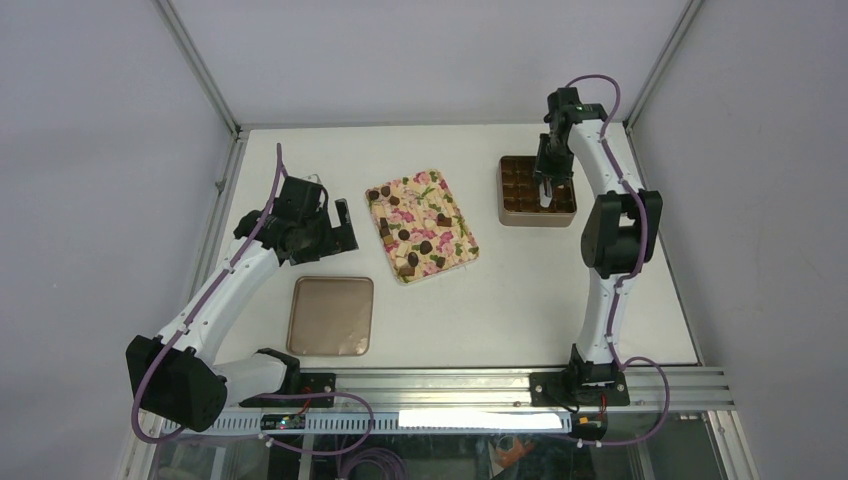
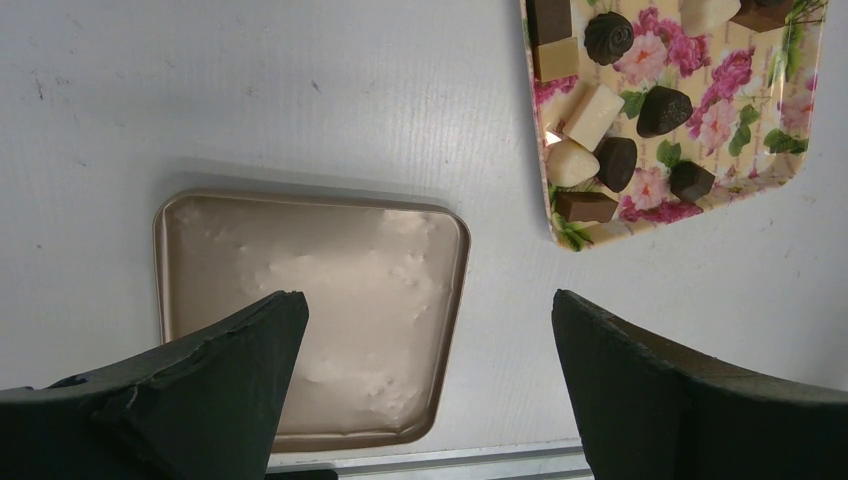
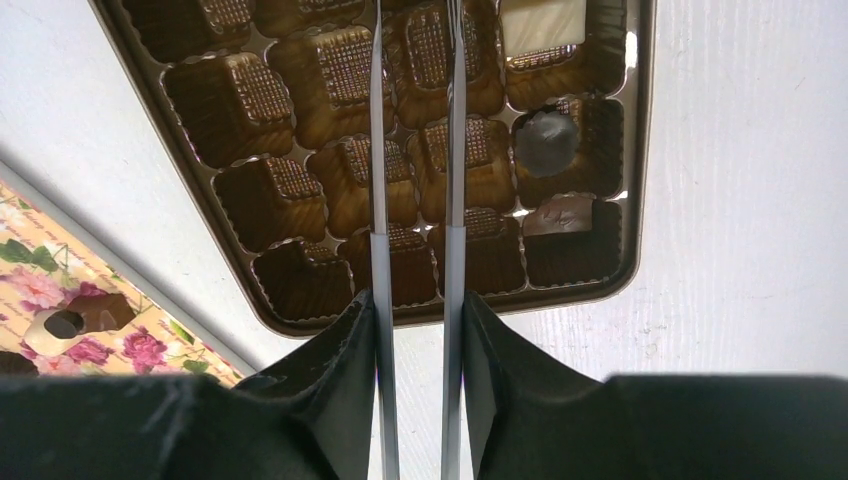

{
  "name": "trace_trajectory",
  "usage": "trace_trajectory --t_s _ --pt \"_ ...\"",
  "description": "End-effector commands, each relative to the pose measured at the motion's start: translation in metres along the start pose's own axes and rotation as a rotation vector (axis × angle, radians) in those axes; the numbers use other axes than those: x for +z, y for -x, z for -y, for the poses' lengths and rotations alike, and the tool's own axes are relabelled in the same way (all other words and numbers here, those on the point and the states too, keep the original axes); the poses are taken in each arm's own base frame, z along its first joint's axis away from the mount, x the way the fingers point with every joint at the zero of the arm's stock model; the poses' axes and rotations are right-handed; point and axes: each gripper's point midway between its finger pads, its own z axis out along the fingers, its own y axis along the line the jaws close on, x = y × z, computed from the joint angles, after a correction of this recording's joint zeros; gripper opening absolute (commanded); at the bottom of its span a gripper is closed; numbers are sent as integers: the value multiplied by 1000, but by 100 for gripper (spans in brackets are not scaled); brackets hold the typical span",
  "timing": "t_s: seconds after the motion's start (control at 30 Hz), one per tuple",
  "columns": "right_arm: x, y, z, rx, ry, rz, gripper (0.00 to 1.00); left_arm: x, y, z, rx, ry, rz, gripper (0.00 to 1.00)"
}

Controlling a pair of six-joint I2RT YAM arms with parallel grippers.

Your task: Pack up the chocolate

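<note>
Now, step in hand: filling the box, judging by the right gripper hanging right over its grid of compartments.
Chocolate pieces: mostly scattered on the floral tray, between lid and box; dark, tan and white ones mixed.
Already packed: three in the compartments along one edge, namely a white square, a dark round and a brown square; other compartments in view bare.
Right gripper: two thin metal blades set a narrow gap apart; tips beyond the top of the wrist view, so no telling whether clamped on a piece or bare.
Left gripper: spread wide, nothing between the fingers, hovering over the lid, well apart from the box.
Progress: early, by the look of it; far more on the tray than in the box.
Next move, if there is a piece in the blades: down into a free compartment, square with its walls, then blades parted.
If the blades are bare instead: across to the tray, straddling one piece without nudging the neighbours close beside it.
Lid: flat on the table, presumably for last.
</note>
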Motion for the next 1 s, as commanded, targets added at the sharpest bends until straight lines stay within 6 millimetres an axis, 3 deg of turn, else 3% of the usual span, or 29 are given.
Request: trace_trajectory --t_s 0.0,0.4,0.5,0.6,0.73,0.87,0.97 --pt "-27 21 0 15 12 98 34 -8 20 9 2 -48 60 99" --pt "-49 22 2 -5 19 129 37 -11 18 11 -7 -64 59 99" --pt "-75 24 -14 -14 99 199 30 -13 18 11 -11 -69 66 99" --pt "-100 16 -46 -72 199 255 28 -11 18 11 -12 -69 59 99" --pt "-118 -15 -87 -203 219 256 29 -11 19 13 -13 -72 60 99" --pt "-110 -70 -128 -355 253 169 32 -14 22 13 -13 -73 75 99" --pt "-98 -106 -142 -453 237 105 35 -16 22 11 -10 -70 82 99"
